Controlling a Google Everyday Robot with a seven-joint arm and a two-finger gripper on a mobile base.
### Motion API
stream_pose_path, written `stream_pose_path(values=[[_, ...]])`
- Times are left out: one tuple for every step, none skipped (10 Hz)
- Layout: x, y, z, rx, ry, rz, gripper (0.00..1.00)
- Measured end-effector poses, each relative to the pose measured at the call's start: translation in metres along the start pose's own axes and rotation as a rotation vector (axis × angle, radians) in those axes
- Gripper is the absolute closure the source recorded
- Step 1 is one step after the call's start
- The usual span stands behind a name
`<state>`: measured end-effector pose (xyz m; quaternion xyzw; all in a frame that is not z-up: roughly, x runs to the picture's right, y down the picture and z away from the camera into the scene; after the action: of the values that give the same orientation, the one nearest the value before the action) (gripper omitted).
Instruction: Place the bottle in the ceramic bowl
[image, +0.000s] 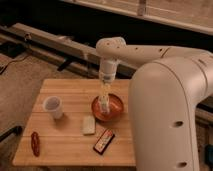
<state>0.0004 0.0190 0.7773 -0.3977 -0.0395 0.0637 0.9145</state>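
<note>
The pale yellowish bottle (104, 103) stands upright inside the orange-red ceramic bowl (118, 108), which sits right of centre on the wooden table (70, 90). My gripper (105, 92) points straight down over the bowl and is open at the bottle's upper part. The bottle's lower end is down in the bowl; I cannot tell whether it touches the bottom. The bottle's cap is hidden by the gripper.
A white cup (53, 107) stands left of the bowl. A pale rectangular block (88, 125) lies in front of the bowl, with a red-and-black packet (103, 141) beside it. A red object (35, 143) lies at the front left corner. My white body (170, 120) fills the right side.
</note>
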Motion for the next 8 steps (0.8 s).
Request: stream_pose_path(values=[[-0.0009,-0.0017,-0.0011,0.003,0.002,-0.001,0.2],[-0.002,-0.0031,-0.0024,0.007,0.003,-0.003,0.2],[-0.0017,-0.0036,-0.0033,0.011,0.006,-0.002,0.2],[-0.0021,-0.0036,-0.0039,0.014,0.007,-0.001,0.2],[-0.0019,-0.0037,-0.0046,0.019,0.008,0.003,0.2],[-0.0033,-0.0045,-0.0057,0.027,0.006,0.005,0.2],[-0.0047,-0.005,-0.0076,0.036,0.002,0.006,0.2],[-0.0042,-0.0054,-0.0074,0.037,0.001,0.007,0.2]])
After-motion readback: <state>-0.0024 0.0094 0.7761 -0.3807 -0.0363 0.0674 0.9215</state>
